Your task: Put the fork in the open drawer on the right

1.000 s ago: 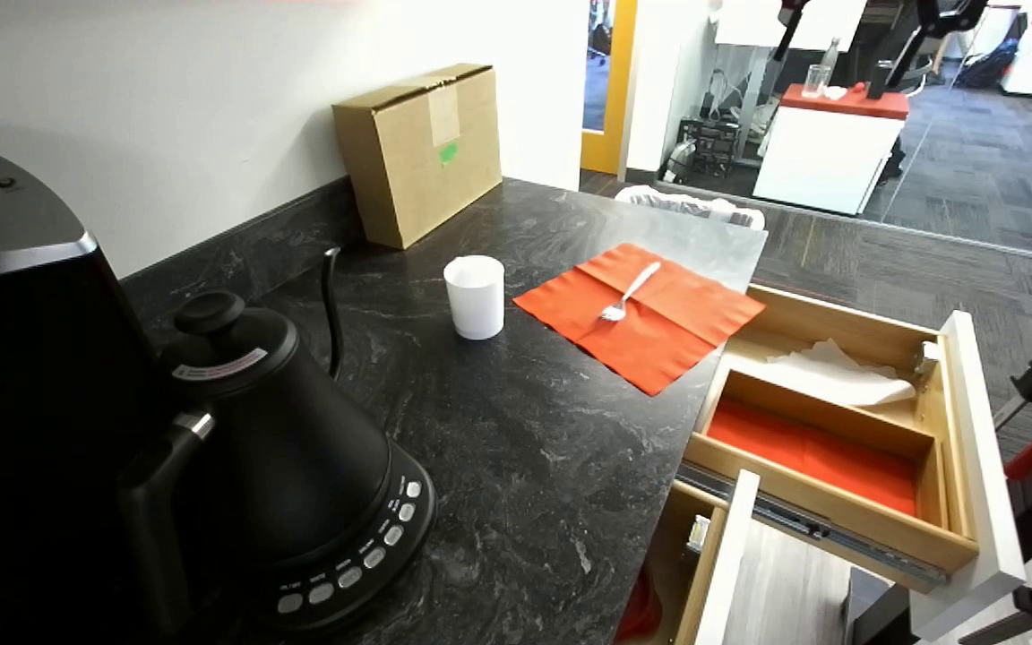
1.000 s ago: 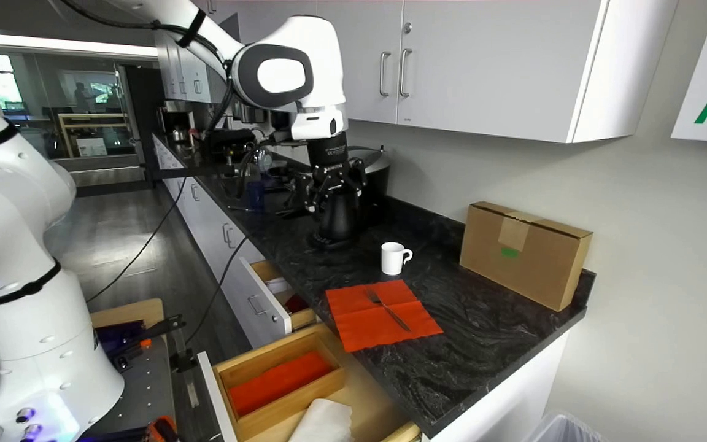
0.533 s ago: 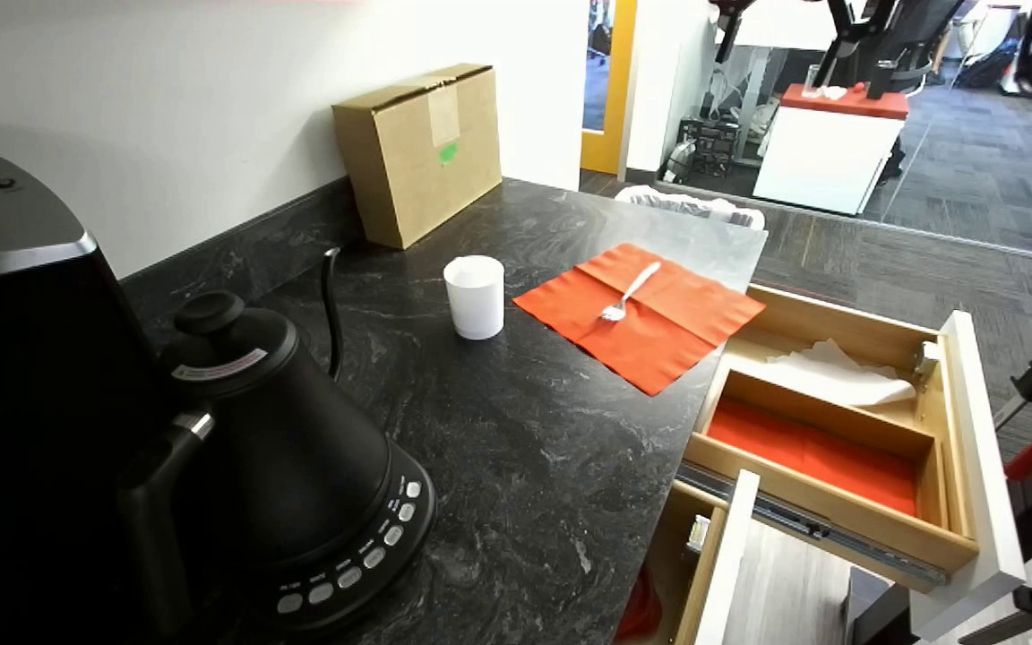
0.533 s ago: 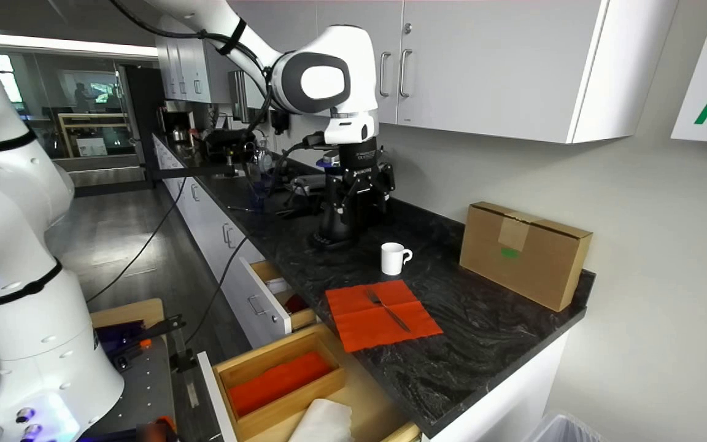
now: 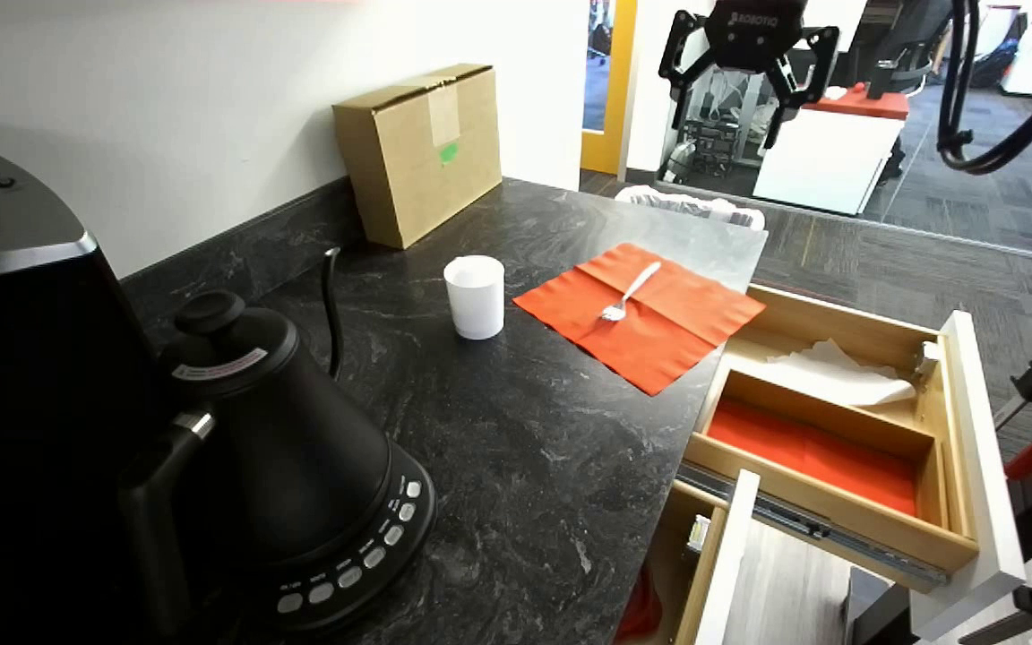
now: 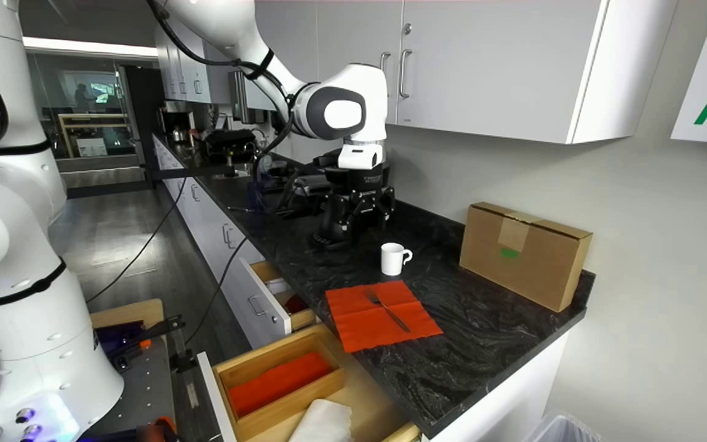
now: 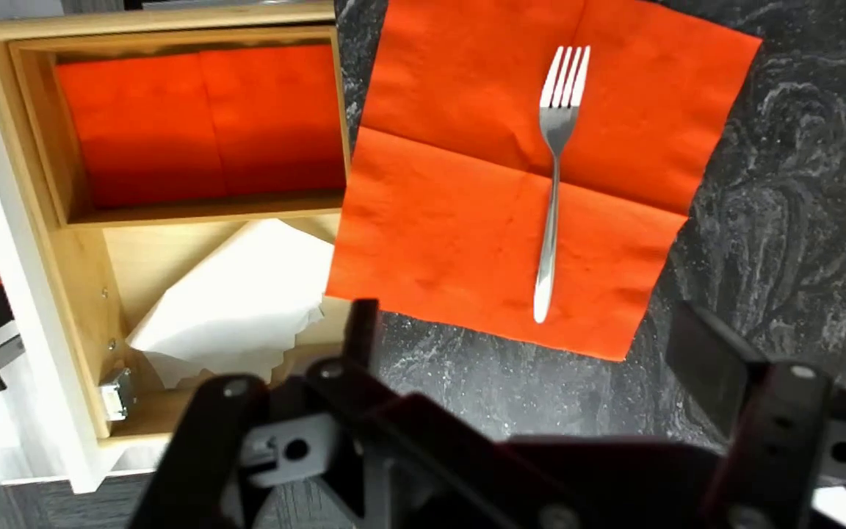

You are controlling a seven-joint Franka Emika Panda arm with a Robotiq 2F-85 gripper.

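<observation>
Fingers (image 5: 774, 127) hang released & spread wide, well clear of the desk (image 5: 525, 448), in an exterior view. Said desk is black w/ pale veining & runs along a whitish wall (image 5: 211, 125). In bkgd we see grey carpet tiles (image 5: 1027, 206) & a white cabinet (image 5: 825, 161) w/ red top; a lined bin (image 5: 695, 204) shows just past the desk's end. Nearest the camera: a black kettle (image 5: 274, 439) on its base, beside a dark machine (image 5: 32, 376), both well apart from the fork (image 5: 632, 289).

Wrist view gives us the fork flat on an orange-red mat (image 7: 438, 228), R of ctr. Long axis runs nearly vert. here: tines up top, leaning slightly R, handle end down toward the gap btwn the fingers. Open drawer (image 7: 151, 250) is L of the mat; its boxed part (image 7: 203, 125) is floored red-orange, & white paper (image 7: 247, 294) lies in the rest. Mat's L corner overlaps the drawer's edge in this view; btwn fork & drawer we've more mat & a sliver of desk.

In an exterior view, a white arm (image 6: 344, 116) reaches in from upper L, in front of grey wall cabinets (image 6: 494, 67). Fork tines point to upper L, handle to lower R. We see a white cup (image 6: 392, 259) upright just beside the mat, & a cardboard box (image 6: 522, 258) farther off by the wall. Another drawer (image 6: 255, 313), partly out, is next along the desk; contents hard to make out.
</observation>
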